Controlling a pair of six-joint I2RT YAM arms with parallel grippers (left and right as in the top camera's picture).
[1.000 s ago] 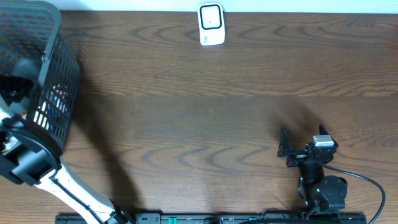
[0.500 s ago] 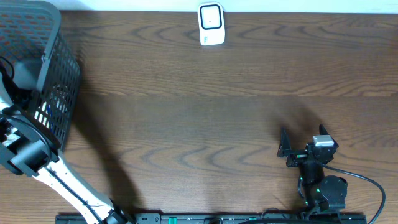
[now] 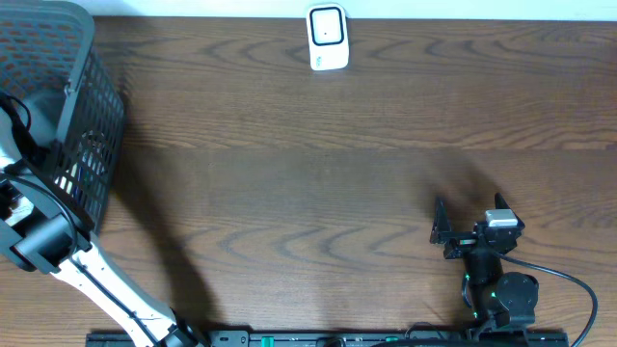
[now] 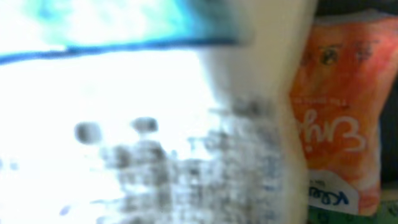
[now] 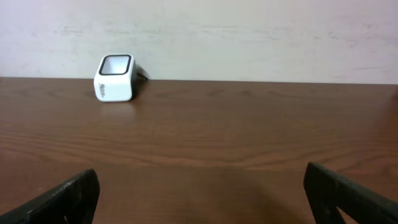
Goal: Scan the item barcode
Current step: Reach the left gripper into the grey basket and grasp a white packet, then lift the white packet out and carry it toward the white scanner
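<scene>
The white barcode scanner (image 3: 328,39) stands at the table's far edge, and it also shows at the upper left of the right wrist view (image 5: 115,78). My left arm reaches down into the dark mesh basket (image 3: 92,145) at the left. Its camera is pressed close to a blurred white item with a blue band (image 4: 143,112), and an orange pack (image 4: 339,118) lies beside that. The left fingers are hidden. My right gripper (image 3: 440,231) rests open near the front right, with nothing between its fingers (image 5: 202,205).
The basket takes up the table's left end, and its rim stands high around my left wrist. Bare brown wood runs from the basket to the right arm. A pale wall rises behind the scanner.
My left arm has sunk further into the basket and shifted slightly toward its near side. The right arm and scanner have not moved.
</scene>
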